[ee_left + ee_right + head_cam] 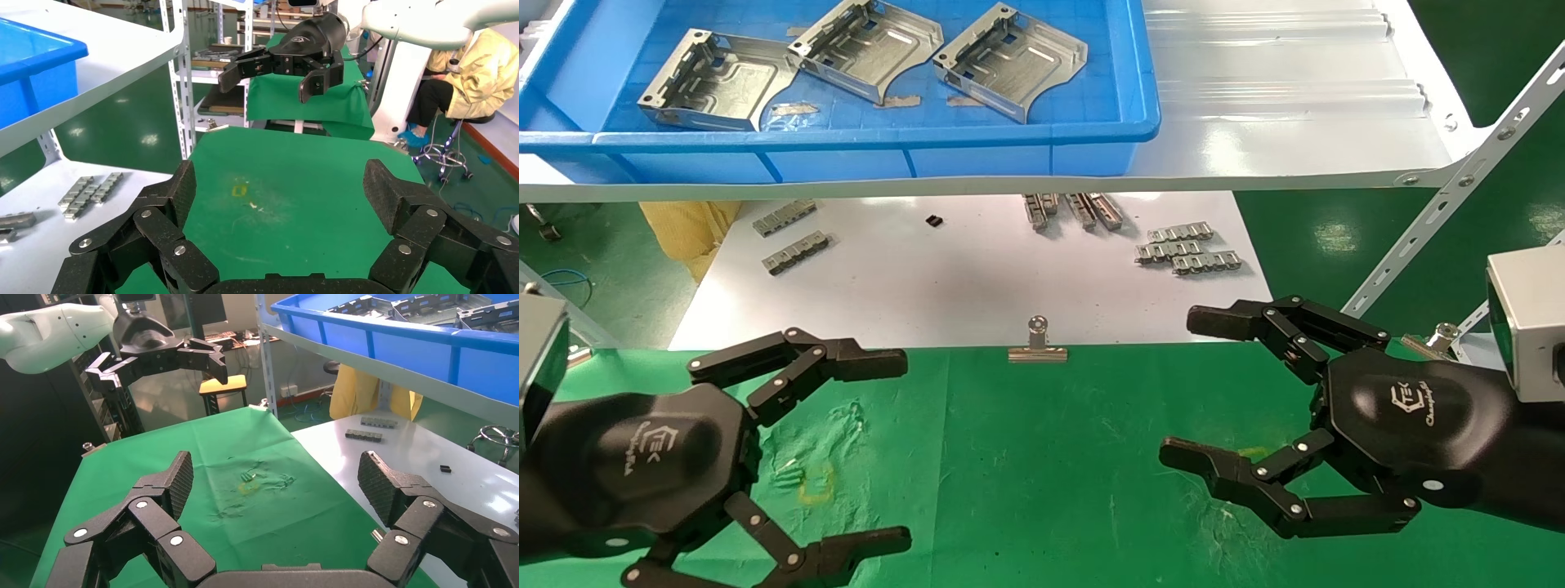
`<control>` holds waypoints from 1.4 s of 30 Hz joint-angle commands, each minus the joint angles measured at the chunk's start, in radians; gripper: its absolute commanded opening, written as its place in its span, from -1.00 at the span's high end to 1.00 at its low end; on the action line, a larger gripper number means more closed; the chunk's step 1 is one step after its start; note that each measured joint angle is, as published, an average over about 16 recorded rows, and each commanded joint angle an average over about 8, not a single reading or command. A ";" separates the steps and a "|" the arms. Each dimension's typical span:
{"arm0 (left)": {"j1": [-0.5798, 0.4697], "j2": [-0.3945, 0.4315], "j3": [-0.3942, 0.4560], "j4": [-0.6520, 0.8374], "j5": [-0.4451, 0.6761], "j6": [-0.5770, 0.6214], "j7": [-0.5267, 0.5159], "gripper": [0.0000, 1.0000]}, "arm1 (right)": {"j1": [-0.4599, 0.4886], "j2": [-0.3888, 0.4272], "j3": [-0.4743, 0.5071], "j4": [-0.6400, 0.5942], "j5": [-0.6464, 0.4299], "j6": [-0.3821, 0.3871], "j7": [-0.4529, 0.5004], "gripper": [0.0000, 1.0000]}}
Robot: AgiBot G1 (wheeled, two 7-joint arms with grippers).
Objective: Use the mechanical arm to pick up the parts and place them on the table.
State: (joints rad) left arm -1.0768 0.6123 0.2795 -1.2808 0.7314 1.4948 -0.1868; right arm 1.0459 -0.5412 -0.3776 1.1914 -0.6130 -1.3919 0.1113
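grippers: left gripper (887, 445) and right gripper (1185, 384) both spread wide, empty, above table (1042, 457).
parts (1009, 61): twelve o'clock, in blue tray (1124, 122); best gripped by the folded rim.

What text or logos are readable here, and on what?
Right end effector, open over the green table: white logo mark with script beneath, too small to read.
Left end effector, open: same logo, "TEK" partly legible, script unreadable.
Nothing readable on the parts or blue tray.
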 commanded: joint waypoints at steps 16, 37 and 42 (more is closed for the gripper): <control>0.000 0.000 0.000 0.000 0.000 0.000 0.000 -1.00 | 0.000 0.000 0.000 0.000 0.000 0.000 0.000 -1.00; -0.046 0.052 0.005 0.010 0.020 -0.083 -0.024 -1.00 | 0.000 0.000 0.000 0.000 0.000 0.000 0.000 1.00; -0.135 0.113 0.021 0.028 0.067 -0.176 -0.060 -1.00 | 0.000 0.000 0.000 0.000 0.000 0.000 0.000 1.00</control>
State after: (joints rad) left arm -1.2259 0.7330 0.3089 -1.2375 0.8150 1.3145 -0.2478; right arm 1.0459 -0.5412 -0.3776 1.1914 -0.6130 -1.3919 0.1113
